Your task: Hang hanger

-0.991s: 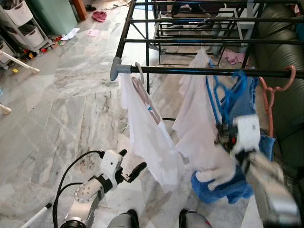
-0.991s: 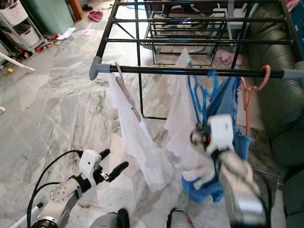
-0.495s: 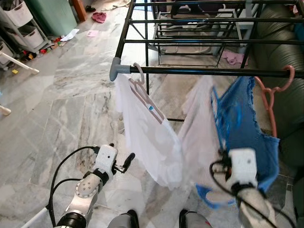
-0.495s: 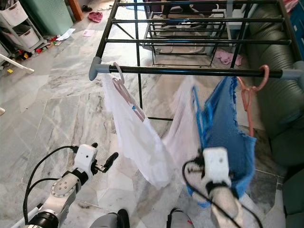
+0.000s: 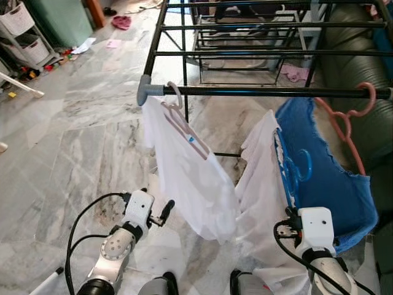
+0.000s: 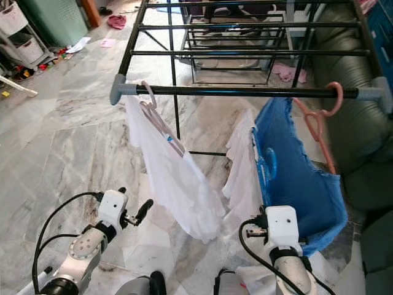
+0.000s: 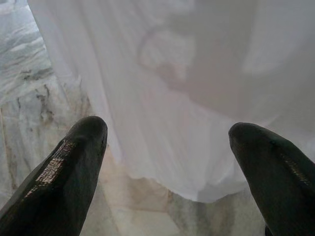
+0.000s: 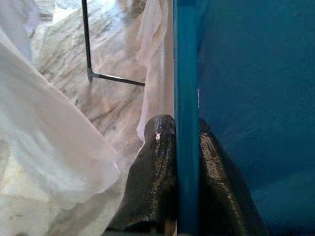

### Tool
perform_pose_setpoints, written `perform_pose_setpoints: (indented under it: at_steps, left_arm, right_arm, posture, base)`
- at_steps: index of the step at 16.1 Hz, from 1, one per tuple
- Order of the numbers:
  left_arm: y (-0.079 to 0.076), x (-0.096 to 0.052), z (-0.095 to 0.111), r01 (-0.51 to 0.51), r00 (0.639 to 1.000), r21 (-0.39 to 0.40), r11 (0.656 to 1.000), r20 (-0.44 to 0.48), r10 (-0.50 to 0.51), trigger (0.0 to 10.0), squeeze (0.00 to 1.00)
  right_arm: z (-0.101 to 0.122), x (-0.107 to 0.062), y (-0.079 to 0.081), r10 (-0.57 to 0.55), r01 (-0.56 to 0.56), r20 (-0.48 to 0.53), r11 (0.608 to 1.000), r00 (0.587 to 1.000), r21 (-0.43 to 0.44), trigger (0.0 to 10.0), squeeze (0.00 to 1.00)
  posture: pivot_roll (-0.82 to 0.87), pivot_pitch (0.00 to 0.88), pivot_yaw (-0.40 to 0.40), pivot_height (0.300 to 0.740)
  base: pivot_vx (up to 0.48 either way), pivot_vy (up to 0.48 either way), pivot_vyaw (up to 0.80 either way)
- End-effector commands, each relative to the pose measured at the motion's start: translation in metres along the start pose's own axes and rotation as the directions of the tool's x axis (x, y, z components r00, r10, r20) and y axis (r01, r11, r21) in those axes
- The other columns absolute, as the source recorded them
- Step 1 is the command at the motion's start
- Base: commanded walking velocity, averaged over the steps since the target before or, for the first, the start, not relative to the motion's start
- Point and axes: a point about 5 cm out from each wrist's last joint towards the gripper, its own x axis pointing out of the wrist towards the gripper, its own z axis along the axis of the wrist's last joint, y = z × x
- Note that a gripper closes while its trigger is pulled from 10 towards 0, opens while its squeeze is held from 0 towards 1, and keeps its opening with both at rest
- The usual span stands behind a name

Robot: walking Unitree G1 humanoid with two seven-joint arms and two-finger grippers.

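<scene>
Below the black drying-rack rail [image 5: 270,92], my right pincer [image 8: 177,147] clamps the blue plastic hanger [image 5: 290,166], its hook pointing sideways to the right; left pincer [image 7: 167,142] gapes idle.

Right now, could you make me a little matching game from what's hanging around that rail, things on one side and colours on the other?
Things:
1. hanger in the right end effector
2. hanger at the rail's right end
3. shirt at the rail's left end
4. rail

Colours:
A. white
B. black
C. blue
D. pink

Pairs: 1-C, 2-D, 3-A, 4-B
</scene>
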Motion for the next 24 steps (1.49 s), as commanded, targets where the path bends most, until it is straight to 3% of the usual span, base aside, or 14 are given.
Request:
perform_pose_setpoints:
  at_steps: [1, 8, 14, 19, 24]
  left_arm:
    - [0.002, -0.005, -0.004, -0.008, 1.0, 0.007, 1.0, -0.019, 0.008, 10.0, 0.0]
    - [0.003, -0.003, 0.001, -0.016, 1.0, 0.018, 1.0, -0.012, 0.016, 10.0, 0.0]
    - [0.003, 0.001, 0.026, -0.004, 0.999, 0.034, 0.999, 0.048, 0.002, 10.0, 0.0]
    - [-0.004, -0.004, 0.028, -0.007, 0.999, 0.025, 1.0, 0.035, 0.007, 10.0, 0.0]
    - [-0.007, -0.002, 0.029, -0.051, 0.998, 0.003, 0.999, 0.038, 0.051, 10.0, 0.0]
  right_arm:
    - [0.002, 0.0, 0.003, 0.01, -0.01, 0.02, 1.0, 1.0, 0.015, 10.0, 0.0]
    - [0.003, 0.002, 0.006, 0.017, -0.018, 0.018, 1.0, 1.0, 0.023, 10.0, 0.0]
    - [0.004, 0.006, 0.009, 0.023, -0.023, 0.024, 0.999, 0.999, 0.028, 10.0, 0.0]
    - [0.006, 0.009, 0.01, 0.034, -0.036, 0.033, 0.999, 0.999, 0.034, 10.0, 0.0]
    - [0.012, 0.02, 0.022, 0.106, -0.107, 0.045, 0.994, 0.993, 0.024, 10.0, 0.0]
  posture:
    - [-0.15, 0.202, 0.068, 0.74]
    - [-0.16, 0.202, 0.073, 0.74]
    - [-0.16, 0.185, 0.078, 0.74]
    - [-0.15, 0.18, 0.069, 0.74]
    - [-0.12, 0.139, 0.015, 0.74]
  base:
    - [-0.251, 0.0, 0.0]
    - [-0.321, 0.0, 0.0]
    - [-0.346, 0.0, 0.0]
    - [-0.34, 0.0, 0.0]
    - [-0.324, 0.0, 0.0]
